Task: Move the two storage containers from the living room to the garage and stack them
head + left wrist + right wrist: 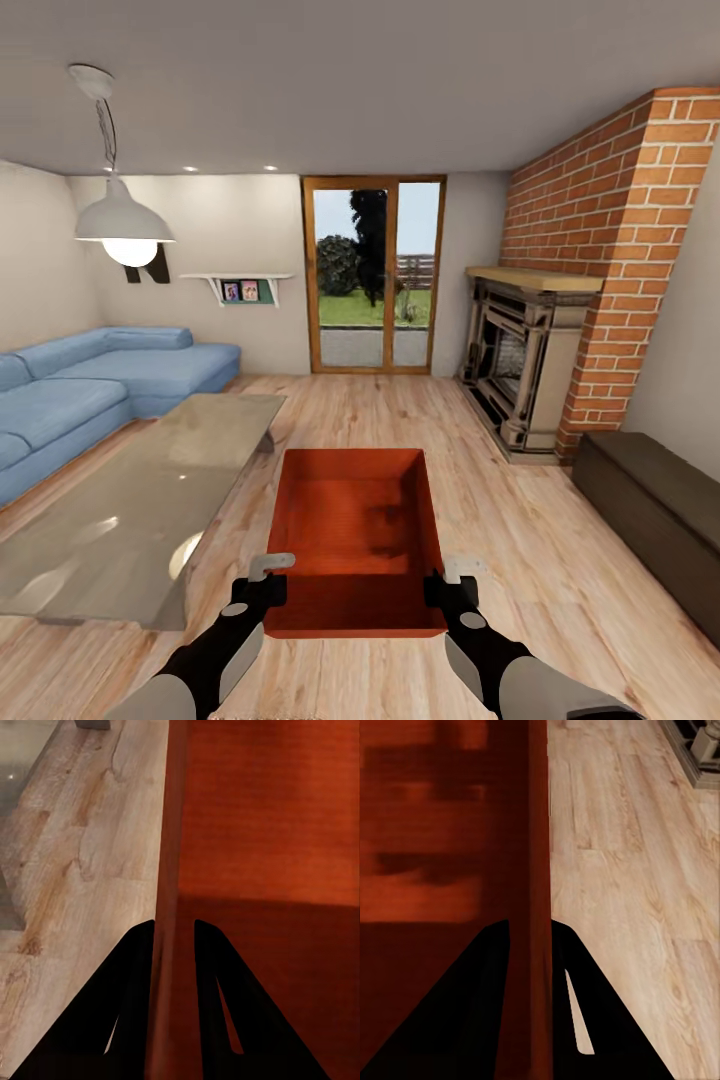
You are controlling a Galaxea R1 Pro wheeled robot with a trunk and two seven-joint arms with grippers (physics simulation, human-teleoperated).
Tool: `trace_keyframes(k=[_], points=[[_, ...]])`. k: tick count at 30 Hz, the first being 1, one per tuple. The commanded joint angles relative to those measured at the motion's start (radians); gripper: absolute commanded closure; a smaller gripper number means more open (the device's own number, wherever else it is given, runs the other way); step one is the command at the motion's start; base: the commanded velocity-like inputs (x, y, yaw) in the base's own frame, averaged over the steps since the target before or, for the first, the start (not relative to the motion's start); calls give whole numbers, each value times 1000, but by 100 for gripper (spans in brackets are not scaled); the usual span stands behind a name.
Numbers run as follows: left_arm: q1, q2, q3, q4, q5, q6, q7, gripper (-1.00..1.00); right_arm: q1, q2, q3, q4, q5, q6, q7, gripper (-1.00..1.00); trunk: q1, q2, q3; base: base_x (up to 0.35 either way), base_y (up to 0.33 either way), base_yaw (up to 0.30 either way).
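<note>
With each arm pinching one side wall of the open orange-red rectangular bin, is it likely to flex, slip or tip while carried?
The orange-red rectangular bin probably stays stiff: its straight walls look undeformed between the jaws of the left gripper and right gripper. It looks empty, so likely light. With the grips near one end, the far end might sag or slip if the smooth-looking walls give little friction.

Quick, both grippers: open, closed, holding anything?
Left gripper: closed on the left wall of the storage container.
Right gripper: closed on the same container's right wall.
</note>
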Motion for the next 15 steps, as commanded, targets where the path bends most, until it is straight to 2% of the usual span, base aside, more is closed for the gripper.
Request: trace_keyframes(k=[1, 15], points=[[-1, 4, 18, -2, -3, -1, 88, 100, -1, 0, -45, 0, 8, 1, -4, 100, 0, -1, -2, 0, -278, 266], [-1, 4, 20, -2, -3, -1, 88, 100, -1, 0, -44, 0, 8, 1, -4, 100, 0, -1, -2, 0, -278, 266]])
